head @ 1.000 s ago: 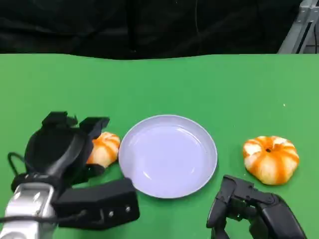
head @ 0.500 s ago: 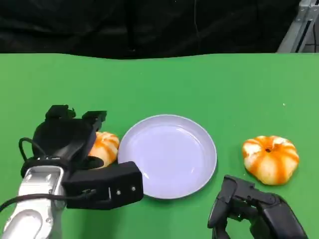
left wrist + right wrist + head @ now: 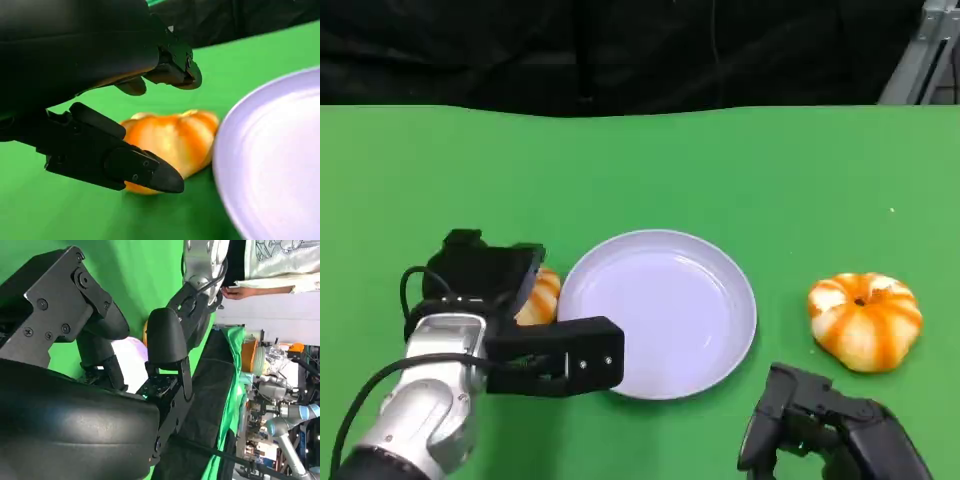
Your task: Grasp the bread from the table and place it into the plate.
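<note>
An orange-and-white, pumpkin-shaped bread lies on the green table just left of the pale lilac plate. My left hand hovers over it and hides most of it. In the left wrist view the bread sits between the upper fingers and the lower thumb, which are spread apart with a gap around it; the plate is right beside it. A second, similar bread lies to the right of the plate. My right hand rests near the front edge, holding nothing.
A black curtain backs the table's far edge. The right wrist view shows my right hand, my left arm beyond it, and a person beside the table. Open green surface lies behind the plate.
My left hand has slid to the right and down over the left bread, covering more of it, and its wrist camera mount now covers the plate's near-left rim. The right hand stayed put.
</note>
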Motion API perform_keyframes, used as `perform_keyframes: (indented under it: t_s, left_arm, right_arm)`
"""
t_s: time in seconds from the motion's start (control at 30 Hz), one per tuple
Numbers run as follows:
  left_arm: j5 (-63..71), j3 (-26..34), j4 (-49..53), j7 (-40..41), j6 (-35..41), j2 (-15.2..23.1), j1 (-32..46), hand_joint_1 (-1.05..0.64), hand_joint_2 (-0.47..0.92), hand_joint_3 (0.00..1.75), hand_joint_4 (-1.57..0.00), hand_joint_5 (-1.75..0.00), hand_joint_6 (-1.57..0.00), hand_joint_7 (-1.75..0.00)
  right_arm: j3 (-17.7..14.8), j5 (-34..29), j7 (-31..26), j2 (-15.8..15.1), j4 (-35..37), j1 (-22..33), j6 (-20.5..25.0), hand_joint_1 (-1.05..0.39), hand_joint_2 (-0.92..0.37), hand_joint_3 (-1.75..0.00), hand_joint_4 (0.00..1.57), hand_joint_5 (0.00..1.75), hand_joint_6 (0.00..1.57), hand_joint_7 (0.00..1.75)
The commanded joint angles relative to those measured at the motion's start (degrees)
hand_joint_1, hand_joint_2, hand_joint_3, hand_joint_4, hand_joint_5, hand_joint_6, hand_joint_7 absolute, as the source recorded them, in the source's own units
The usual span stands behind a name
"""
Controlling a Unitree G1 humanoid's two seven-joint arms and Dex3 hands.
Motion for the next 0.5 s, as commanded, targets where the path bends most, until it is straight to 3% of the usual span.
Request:
perform_keyframes:
  t_s: [0.03,0.13,0.5]
  left_arm:
    - [-1.96,-0.6,3.77,-0.38,0.34,0.0,-2.23,-0.64,0.92,0.03,-0.02,-0.64,-0.34,-0.01]
    - [-4.35,-1.26,9.01,-1.45,0.02,-1.2,-3.69,-0.65,0.92,0.06,-0.06,-0.5,-0.34,0.0]
    - [-6.48,-2.84,10.47,-0.48,0.25,-0.79,-4.73,-0.65,0.92,0.07,-0.08,-0.45,-0.34,0.0]
  right_arm:
    - [0.22,0.14,-0.31,-0.24,-1.22,0.82,0.02,0.08,-0.3,-1.49,0.69,1.75,0.66,1.62]
    - [0.27,0.26,-0.37,-0.4,-1.3,1.39,-0.47,0.08,-0.3,-1.49,0.69,1.75,0.66,1.62]
    - [0.27,0.27,-0.38,-0.4,-1.32,1.49,-0.52,0.07,-0.3,-1.47,0.68,1.75,0.65,1.62]
